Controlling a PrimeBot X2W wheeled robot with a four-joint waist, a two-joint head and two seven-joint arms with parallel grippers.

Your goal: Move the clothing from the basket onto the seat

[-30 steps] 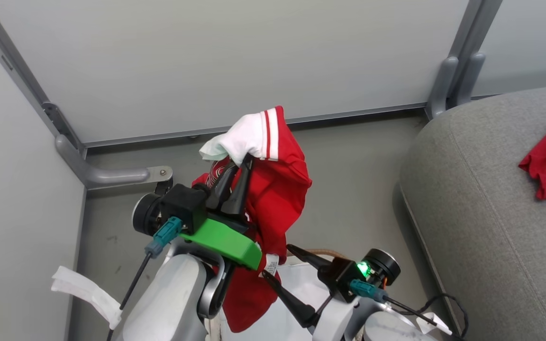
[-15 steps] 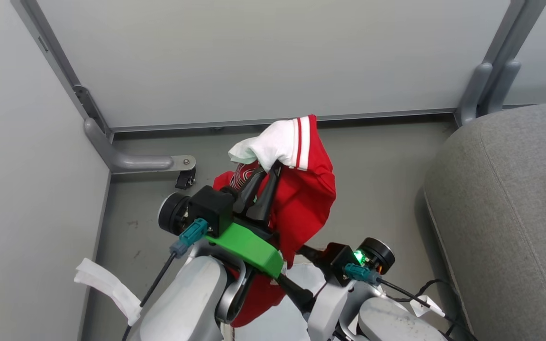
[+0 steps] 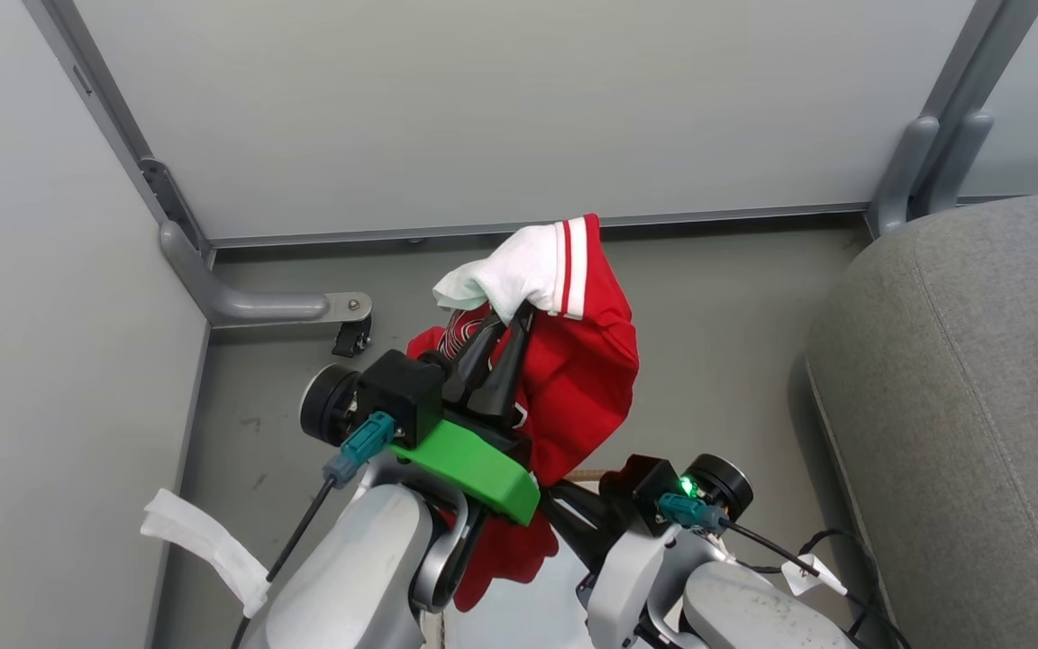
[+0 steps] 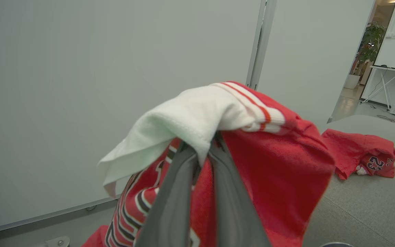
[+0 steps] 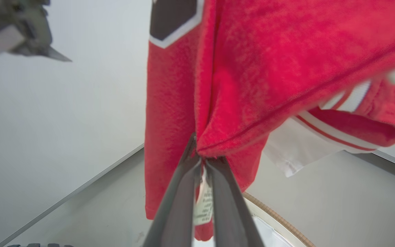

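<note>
The red jersey [image 3: 582, 379] with a white sleeve and striped trim hangs in the air from my left gripper [image 3: 514, 323], which is shut on the sleeve [image 4: 190, 120]. My right gripper [image 5: 199, 154] is shut on a lower fold of the same jersey [image 5: 252, 85], with a label between its fingers. In the head view the right gripper [image 3: 566, 510] sits low, partly hidden by the cloth. Below it shows the basket's brown rim [image 5: 276, 216]. Another red garment [image 4: 362, 154] lies on the grey seat [image 3: 960, 406] to the right.
Pale partition walls enclose the corner, with a metal foot [image 3: 249, 306] and a small black caster [image 3: 352, 341] on the grey floor. A white strip [image 3: 204, 550] lies at the lower left. Cables [image 3: 807, 563] trail by the right arm near the seat's edge.
My right gripper has shut on the jersey's lower part. The left gripper holds as before. Earlier the camera shifted, so the seat sits further right.
</note>
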